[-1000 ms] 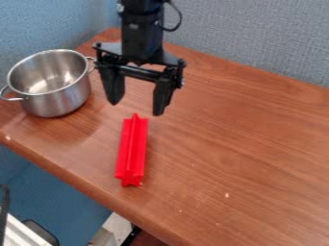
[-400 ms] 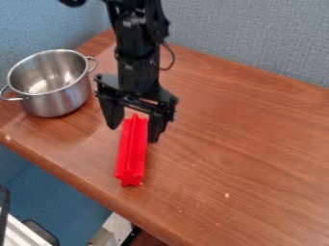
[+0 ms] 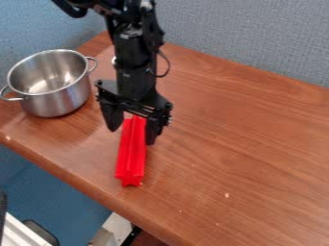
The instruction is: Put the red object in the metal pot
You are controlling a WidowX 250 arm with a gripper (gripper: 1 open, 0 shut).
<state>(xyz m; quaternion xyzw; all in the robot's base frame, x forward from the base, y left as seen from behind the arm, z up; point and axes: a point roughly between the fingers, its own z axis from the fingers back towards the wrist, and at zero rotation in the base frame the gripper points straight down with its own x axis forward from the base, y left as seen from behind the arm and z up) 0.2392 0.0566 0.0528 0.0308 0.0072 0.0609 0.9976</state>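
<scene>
The red object [image 3: 130, 155] is a long ridged bright red bar lying on the wooden table [image 3: 244, 144], pointing toward the front edge. My black gripper [image 3: 135, 124] hangs straight down over the bar's far end, open, with one finger on each side of it. Whether the fingertips touch the bar or the table I cannot tell. The metal pot [image 3: 49, 83] stands upright and empty at the table's left end, well apart from the gripper and the bar.
The table's front edge runs diagonally just below the bar's near end, with a drop beyond it. A blue wall [image 3: 257, 29] backs the table. Bare wood stretches to the right of the bar.
The gripper has come down and slightly forward, from hovering above the far end of the bar to straddling it. It stays open. The bar and pot have not moved.
</scene>
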